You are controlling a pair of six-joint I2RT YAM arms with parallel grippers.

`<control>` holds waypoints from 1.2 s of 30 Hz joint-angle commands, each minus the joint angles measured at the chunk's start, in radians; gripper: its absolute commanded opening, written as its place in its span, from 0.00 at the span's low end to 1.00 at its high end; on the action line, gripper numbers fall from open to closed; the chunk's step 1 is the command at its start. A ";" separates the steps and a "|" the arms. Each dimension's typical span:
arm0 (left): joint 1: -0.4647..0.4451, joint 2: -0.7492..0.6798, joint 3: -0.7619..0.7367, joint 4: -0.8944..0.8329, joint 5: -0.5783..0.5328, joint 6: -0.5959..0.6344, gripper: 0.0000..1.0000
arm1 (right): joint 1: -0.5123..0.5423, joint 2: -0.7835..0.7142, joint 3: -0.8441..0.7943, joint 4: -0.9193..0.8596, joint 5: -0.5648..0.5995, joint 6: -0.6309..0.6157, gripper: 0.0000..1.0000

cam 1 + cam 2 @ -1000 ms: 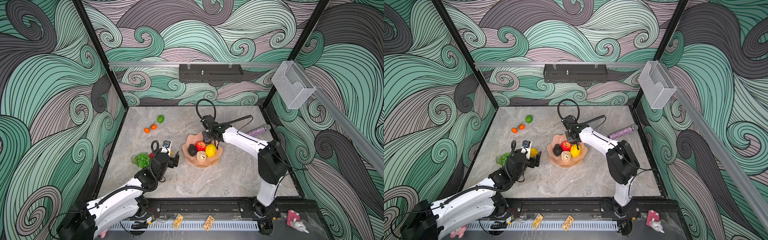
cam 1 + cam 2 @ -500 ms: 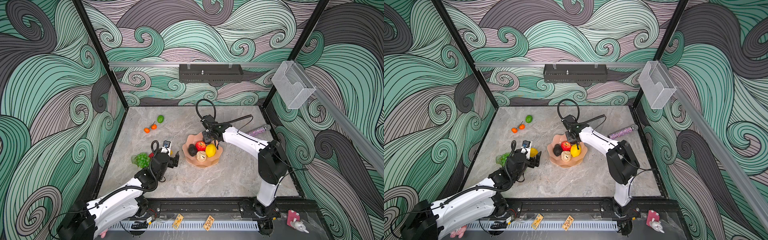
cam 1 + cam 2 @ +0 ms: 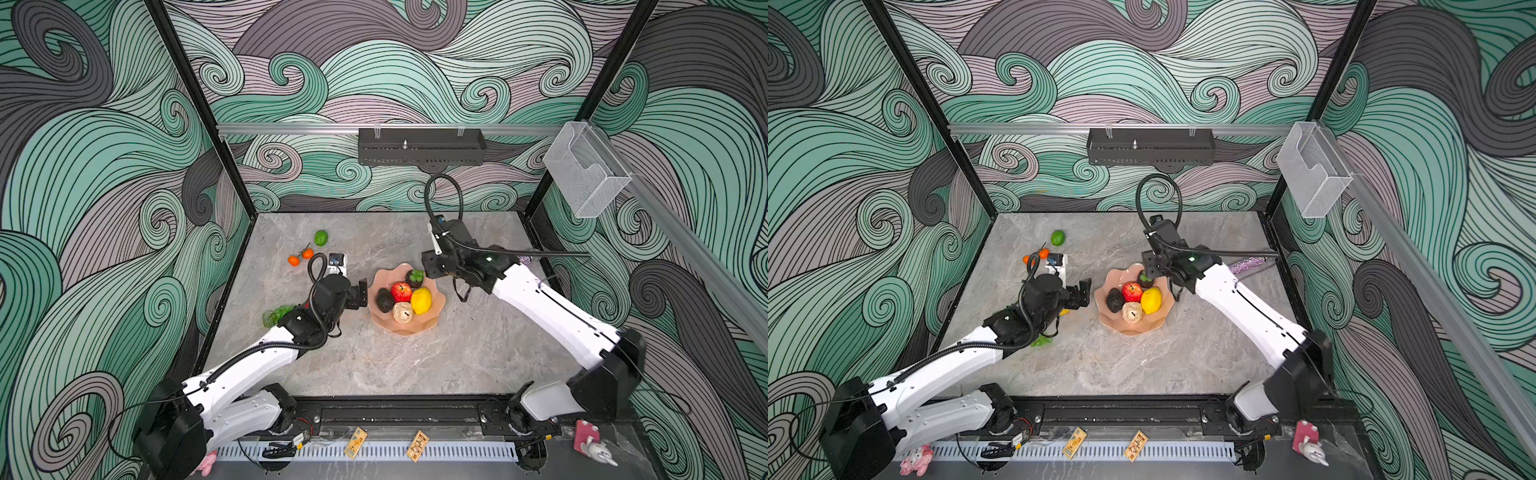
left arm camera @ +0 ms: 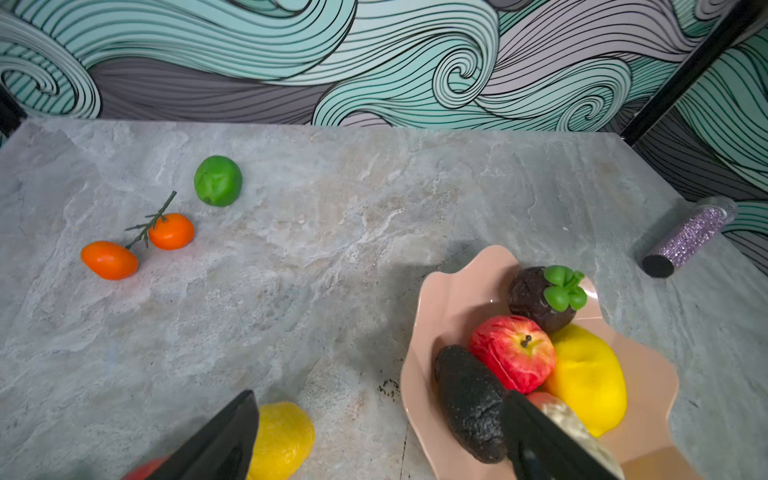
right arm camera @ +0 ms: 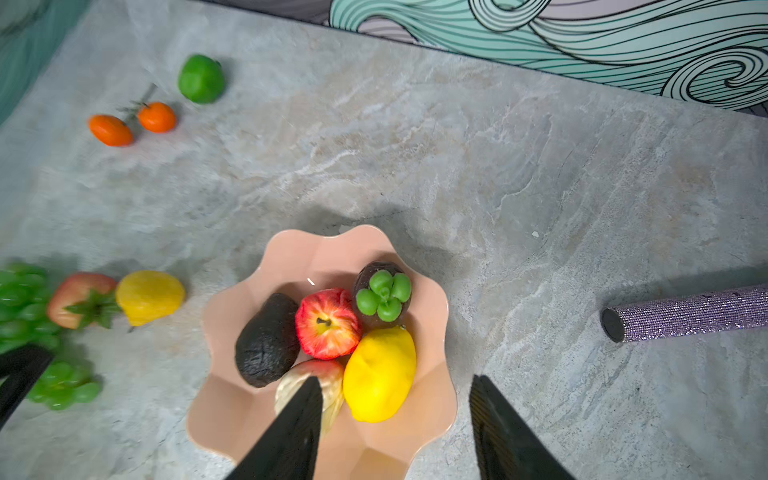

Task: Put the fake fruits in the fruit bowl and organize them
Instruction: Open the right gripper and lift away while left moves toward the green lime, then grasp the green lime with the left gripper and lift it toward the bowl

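In both top views the salmon fruit bowl (image 3: 415, 329) (image 3: 1133, 330) holds a red apple (image 3: 401, 291), a lemon (image 3: 421, 301), a dark avocado (image 3: 384, 300), a beige ball (image 3: 402, 312) and a dark fruit with green leaves (image 3: 414, 277). My right gripper (image 3: 428, 271) (image 5: 395, 379) hangs open and empty over the bowl's far side. At the bowl's left rim, my left gripper (image 3: 362, 293) (image 4: 379, 395) is open and empty. On the table lie a lime (image 3: 321, 237), two stemmed oranges (image 3: 300, 257), green grapes (image 3: 276, 313), a strawberry (image 5: 81, 299) and a second lemon (image 4: 282, 440).
A glittery purple cylinder (image 3: 524, 260) (image 5: 685, 311) lies right of the bowl, behind my right arm. A clear box (image 3: 582, 174) hangs on the right wall and a black rack (image 3: 419, 145) on the back wall. A pink pig (image 3: 915, 459) sits off the table's front.
My right gripper's jaws have opened over the bowl, and the dark leafy fruit now lies free in it. The left arm has moved nearer the bowl.
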 commanded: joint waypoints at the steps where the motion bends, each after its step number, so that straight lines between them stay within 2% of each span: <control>1: 0.105 0.095 0.145 -0.147 0.092 -0.116 0.93 | -0.004 -0.122 -0.095 -0.029 -0.028 0.031 0.64; 5: 0.223 0.266 0.302 -0.222 0.143 -0.151 0.92 | -0.003 -0.307 -0.234 0.005 -0.020 0.045 0.72; 9: 0.294 0.514 0.531 -0.340 0.132 -0.092 0.92 | -0.004 -0.501 -0.378 0.051 -0.011 0.081 0.80; 13: 0.344 0.757 0.819 -0.540 0.095 -0.045 0.92 | -0.005 -0.672 -0.496 0.086 -0.009 0.122 0.84; 16: 0.377 0.890 0.968 -0.575 0.090 0.005 0.92 | -0.005 -0.761 -0.556 0.085 -0.029 0.137 0.85; 20: 0.420 1.039 1.109 -0.547 0.049 0.109 0.92 | -0.005 -0.832 -0.601 0.061 -0.050 0.157 0.85; 24: 0.460 1.202 1.332 -0.634 0.047 0.205 0.92 | -0.005 -0.871 -0.632 0.037 -0.073 0.175 0.86; 27: 0.489 1.294 1.476 -0.696 0.074 0.219 0.91 | -0.004 -0.887 -0.651 0.028 -0.077 0.193 0.86; 32: 0.511 1.398 1.632 -0.751 0.106 0.234 0.89 | -0.005 -0.889 -0.654 0.025 -0.060 0.205 0.86; 36: 0.532 1.478 1.738 -0.810 0.175 0.232 0.84 | -0.006 -0.861 -0.638 0.029 -0.051 0.206 0.86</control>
